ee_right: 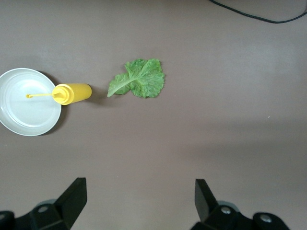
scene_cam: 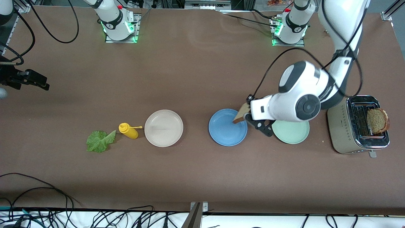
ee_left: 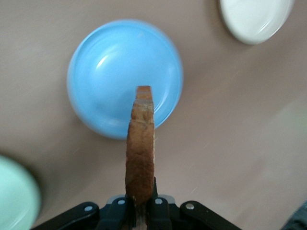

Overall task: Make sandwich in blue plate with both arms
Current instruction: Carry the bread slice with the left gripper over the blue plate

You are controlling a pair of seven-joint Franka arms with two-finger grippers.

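Observation:
My left gripper (scene_cam: 252, 117) is shut on a brown bread slice (scene_cam: 242, 113), held on edge over the rim of the blue plate (scene_cam: 226, 133) at the side toward the left arm's end. In the left wrist view the bread slice (ee_left: 140, 148) stands between the fingers (ee_left: 162, 211), above the blue plate (ee_left: 105, 72), which holds nothing. A second bread slice (scene_cam: 377, 120) sticks out of the toaster (scene_cam: 348, 126). The lettuce leaf (scene_cam: 100, 141) lies flat toward the right arm's end. My right gripper (ee_right: 139, 191) hangs open and empty over bare table near the lettuce leaf (ee_right: 139, 79).
A pale-green plate (scene_cam: 292, 133) lies between the blue plate and the toaster, partly under the left arm. A cream plate (scene_cam: 163, 128) and a yellow squeeze bottle (scene_cam: 128, 130) standing upright are between the blue plate and the lettuce. Cables run along the table's near edge.

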